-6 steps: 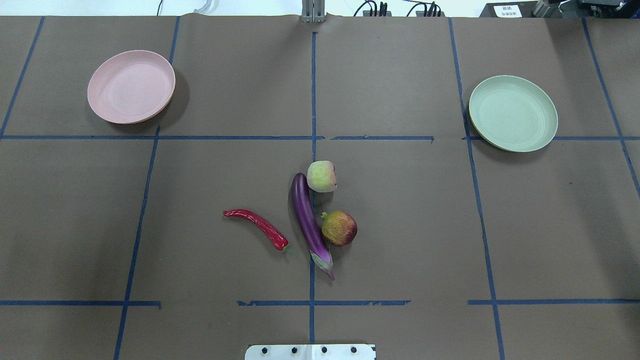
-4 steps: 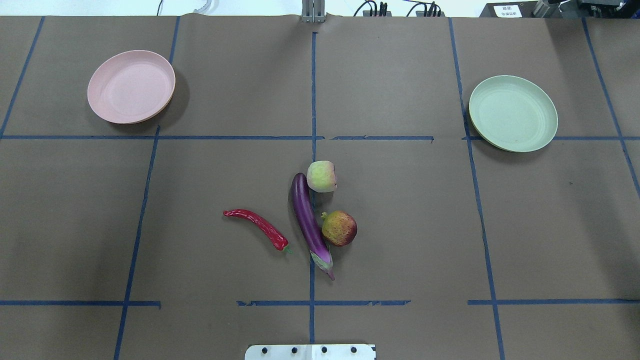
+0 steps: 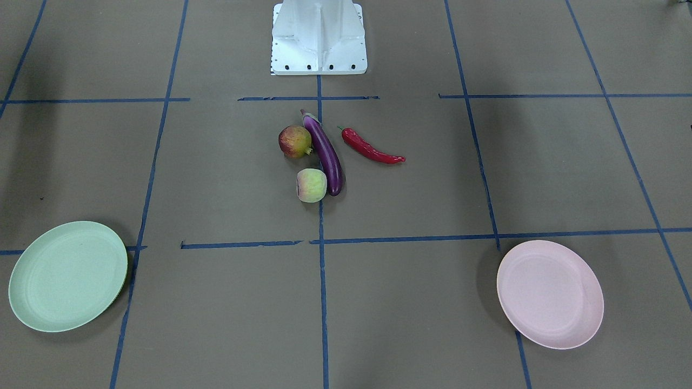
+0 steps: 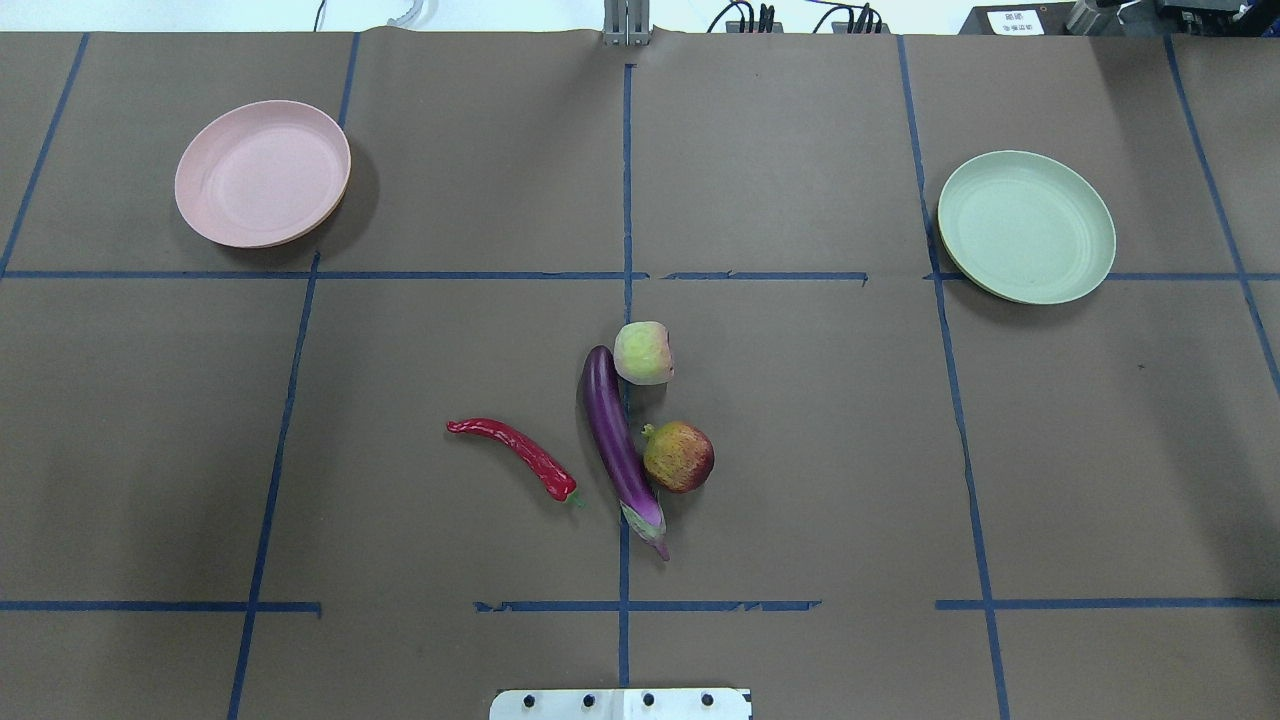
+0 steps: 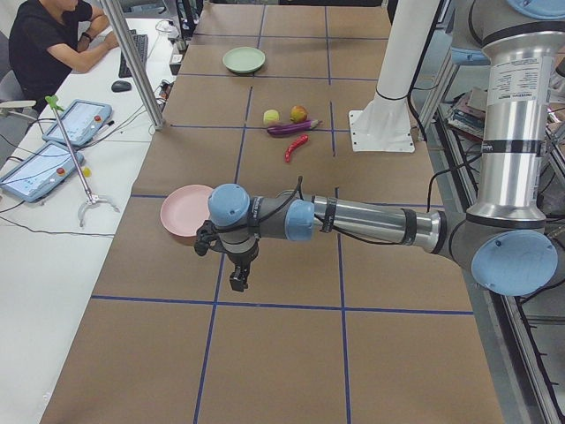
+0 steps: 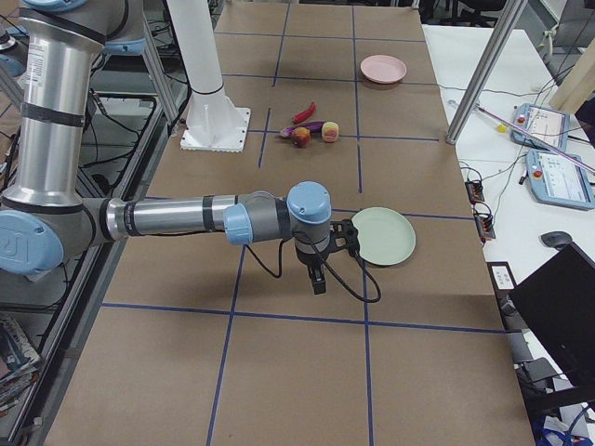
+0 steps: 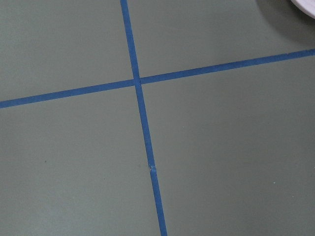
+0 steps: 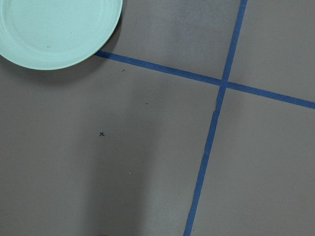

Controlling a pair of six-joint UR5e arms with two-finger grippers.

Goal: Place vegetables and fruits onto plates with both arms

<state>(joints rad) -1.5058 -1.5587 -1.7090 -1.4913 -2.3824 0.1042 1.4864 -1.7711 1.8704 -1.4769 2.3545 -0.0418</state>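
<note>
The purple eggplant lies mid-table. The red chili pepper lies to its left. The red-and-yellow-green fruit and the pale green-pink fruit touch its right side. The pink plate is far left and the mint green plate far right, both empty. My left gripper hangs over the table beside the pink plate. My right gripper hangs beside the green plate. Both show only in the side views, so I cannot tell whether they are open or shut.
The white base block sits at the table's near edge. Blue tape lines cross the brown table cover. An operator sits at a side desk with tablets. The right wrist view shows the green plate's rim.
</note>
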